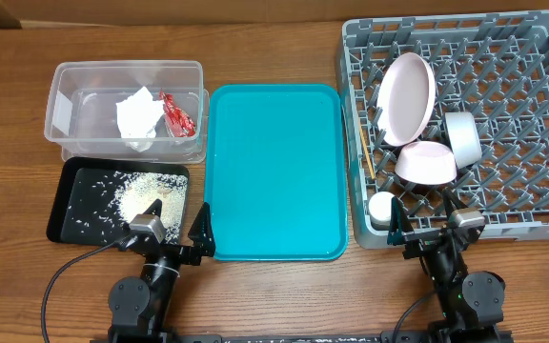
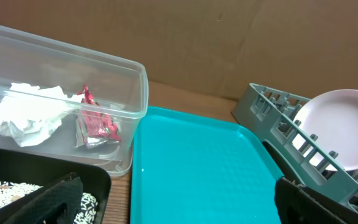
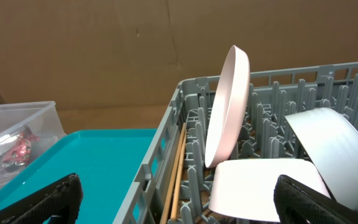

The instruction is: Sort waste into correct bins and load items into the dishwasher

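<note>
Taking the teal tray (image 1: 274, 171) at mid-desk (image 1: 274, 295) as the mark. Just left of its far half: clear tub (image 1: 127, 65), with crumpled white napkin (image 1: 138, 116) and red foil wrapper (image 1: 177, 114) lying side by side inside, wrapper on the side nearer the teal tray. Just left of its near half: black tray (image 1: 65, 205), strewn with rice grains (image 1: 136, 195), heaped thickest toward the teal tray. At the teal tray's near left corner, by the black tray's edge: left tool (image 1: 179, 224), fingers spread wide, gripping nothing. Just right of the teal tray: grey dish rack (image 1: 541, 124), loaded along the side facing it. Toward the far end, standing on edge among the pegs and leaning a little: round plate (image 1: 406, 95). Nearer than the plate, tipped on its side: pale pink bowl (image 1: 425, 162), touching the grey bowl (image 1: 462, 138), also on its side and further from the teal tray. In the rack's near corner closest to the teal tray: small white cup (image 1: 382, 208). Lying lengthwise just inside the rack wall that faces the teal tray: two wooden chopsticks (image 1: 366, 152). At the rack's near edge, beside the cup: right tool (image 1: 422, 221), likewise spread wide and empty.
</note>
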